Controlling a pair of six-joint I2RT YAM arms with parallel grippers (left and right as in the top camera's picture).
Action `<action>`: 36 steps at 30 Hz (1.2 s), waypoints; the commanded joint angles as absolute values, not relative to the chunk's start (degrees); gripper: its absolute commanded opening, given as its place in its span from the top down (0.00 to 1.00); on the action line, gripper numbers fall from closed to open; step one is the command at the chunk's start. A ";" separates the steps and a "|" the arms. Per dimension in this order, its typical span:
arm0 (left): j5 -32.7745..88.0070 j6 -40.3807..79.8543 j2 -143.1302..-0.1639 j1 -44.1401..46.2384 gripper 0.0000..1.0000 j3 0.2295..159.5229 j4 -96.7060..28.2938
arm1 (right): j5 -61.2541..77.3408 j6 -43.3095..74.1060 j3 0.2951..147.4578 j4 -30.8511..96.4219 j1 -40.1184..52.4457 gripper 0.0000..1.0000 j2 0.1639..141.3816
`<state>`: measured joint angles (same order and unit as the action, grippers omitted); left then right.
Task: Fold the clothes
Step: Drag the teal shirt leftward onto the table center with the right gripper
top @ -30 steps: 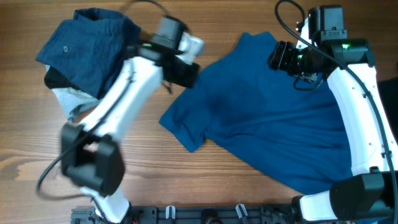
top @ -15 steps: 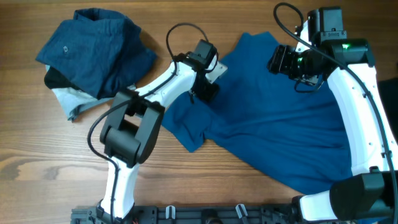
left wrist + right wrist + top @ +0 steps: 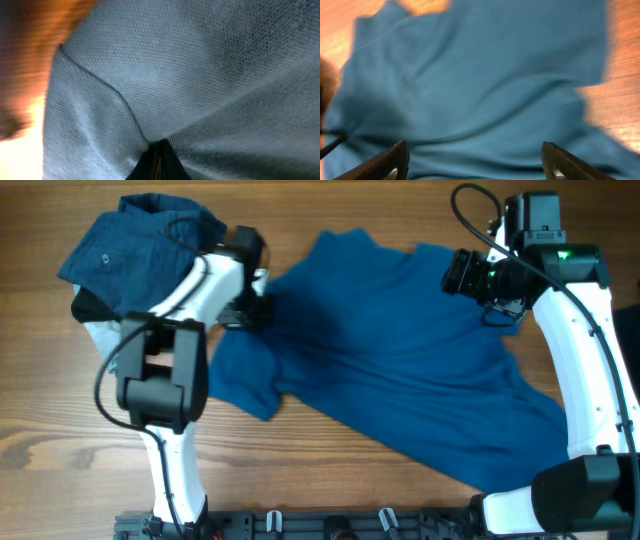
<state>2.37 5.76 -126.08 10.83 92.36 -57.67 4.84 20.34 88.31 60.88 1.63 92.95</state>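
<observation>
A blue T-shirt (image 3: 400, 370) lies spread across the middle and right of the wooden table. My left gripper (image 3: 256, 310) is shut on a fold of the shirt's left edge; the left wrist view shows the cloth (image 3: 190, 75) pinched between the closed jaws (image 3: 159, 160). My right gripper (image 3: 462, 272) is open above the shirt's upper right part. In the right wrist view its two fingertips (image 3: 475, 162) stand wide apart over the blue cloth (image 3: 485, 85), with nothing between them.
A pile of other clothes, dark blue on top (image 3: 140, 250) with grey and black pieces (image 3: 105, 335) under it, lies at the table's back left. Bare wood (image 3: 60, 430) shows at the front left. A rail (image 3: 330, 525) runs along the front edge.
My left gripper has pulled the shirt's left edge to the left, spreading the shirt wider toward the clothes pile. The right arm has barely moved.
</observation>
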 commanded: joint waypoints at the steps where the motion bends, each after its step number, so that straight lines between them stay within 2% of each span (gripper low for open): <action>1: -5.43 8.69 -129.40 7.20 0.96 88.77 -59.40 | 3.40 21.19 82.70 56.86 1.41 0.12 93.45; 7: -4.51 8.60 -118.87 8.78 0.96 88.77 -59.66 | 3.36 24.27 68.45 46.48 1.34 0.18 94.61; 9: -4.27 8.58 -113.86 9.74 0.91 88.77 -59.66 | 3.49 24.49 66.00 44.93 1.26 0.17 95.66; 10: -3.36 8.56 -111.20 10.28 0.84 88.77 -59.61 | 4.12 23.88 65.17 42.96 1.26 0.19 96.27; 11: -2.20 8.58 -108.73 10.70 0.73 88.79 -59.27 | 4.14 24.01 64.51 41.06 1.26 0.28 96.99; 12: -0.58 8.54 -104.79 11.51 0.69 88.79 -58.65 | 5.61 24.03 63.61 37.17 1.26 0.35 98.08; 14: 1.78 8.54 -100.88 12.32 0.60 88.79 -57.91 | 11.29 24.10 63.20 31.68 1.28 0.35 100.01; 15: 3.73 8.14 -99.13 12.64 0.31 88.79 -57.58 | 14.96 24.34 63.20 28.45 1.32 0.38 101.47; 16: 6.33 7.79 -97.69 12.93 0.21 88.79 -56.82 | 17.28 25.63 63.20 26.20 1.32 0.46 102.89; 17: 9.34 5.76 -96.84 13.17 0.32 88.82 -55.44 | 18.11 27.77 63.20 25.56 1.32 0.48 103.92; 18: 13.69 2.85 -96.40 13.61 0.60 88.82 -53.30 | 18.06 29.54 63.20 25.58 1.28 0.48 105.03; 19: 16.12 1.65 -96.40 14.20 0.76 88.82 -51.96 | 18.06 29.39 63.20 25.74 1.19 0.53 105.36; 21: 16.49 1.65 -97.30 15.75 0.86 88.82 -49.93 | 18.06 25.28 63.40 26.52 1.06 0.55 104.68; 25: 16.47 -0.25 -100.57 19.31 0.86 88.82 -46.39 | 17.85 21.19 63.75 30.41 1.04 0.56 98.94; 27: 16.47 -0.23 -102.72 20.58 0.86 88.82 -45.15 | 16.36 24.62 63.75 32.29 1.04 0.68 97.32; 28: 16.47 -0.23 -103.96 21.04 0.87 88.82 -45.04 | 14.55 27.68 63.75 32.84 0.89 0.69 97.14; 31: 16.47 -0.21 -107.02 21.28 0.89 88.82 -46.24 | 13.89 29.15 63.75 28.56 -1.21 0.70 97.32; 33: 16.47 -0.23 -107.66 21.26 0.82 88.82 -47.27 | 12.08 31.59 63.75 23.68 -2.63 0.73 98.50; 36: 16.45 -0.23 -107.22 21.26 0.80 88.82 -47.62 | 11.33 35.33 63.75 18.96 -3.33 0.76 102.10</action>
